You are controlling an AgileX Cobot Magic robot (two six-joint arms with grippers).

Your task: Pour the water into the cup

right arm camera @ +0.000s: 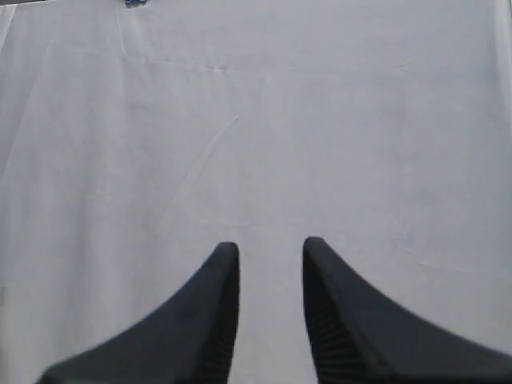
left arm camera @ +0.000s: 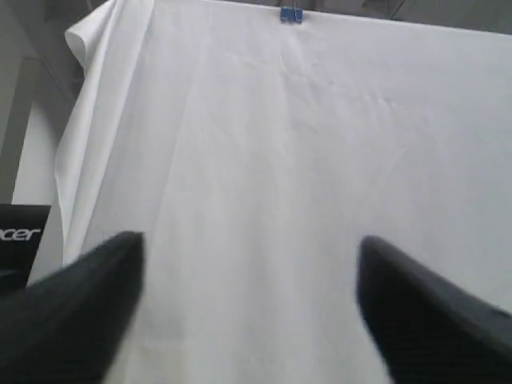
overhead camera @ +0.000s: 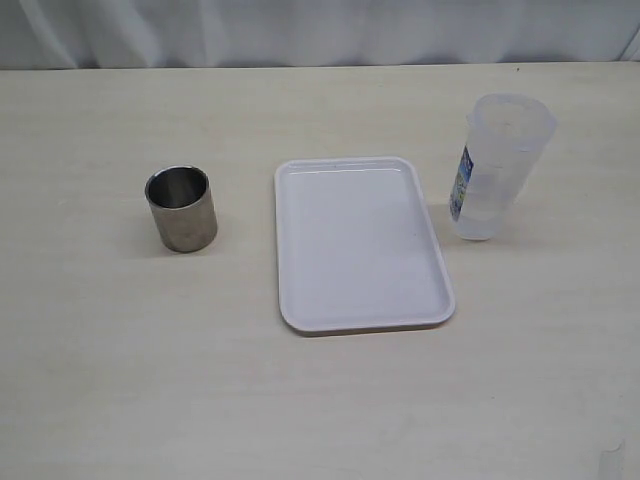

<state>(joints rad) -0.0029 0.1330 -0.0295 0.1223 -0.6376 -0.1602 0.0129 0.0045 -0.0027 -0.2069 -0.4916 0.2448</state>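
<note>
The short brushed-steel cup (overhead camera: 182, 208) stands upright on the table, left of the tray, and its dark inside looks empty. The translucent plastic tumbler (overhead camera: 492, 166) with a blue label stands upright right of the tray. The water (overhead camera: 478, 212) shows faintly in its lower part. Neither gripper appears in the exterior view. In the left wrist view my left gripper (left arm camera: 250, 248) is wide open and empty, facing a white cloth. In the right wrist view my right gripper (right arm camera: 270, 250) is open with a narrower gap and empty, facing the same cloth.
A white rectangular tray (overhead camera: 300, 300) lies empty in the middle of the pale wooden table (overhead camera: 120, 380). A white cloth backdrop (overhead camera: 300, 30) hangs behind the table's far edge. A blue clip (left arm camera: 291, 14) holds the cloth at its top.
</note>
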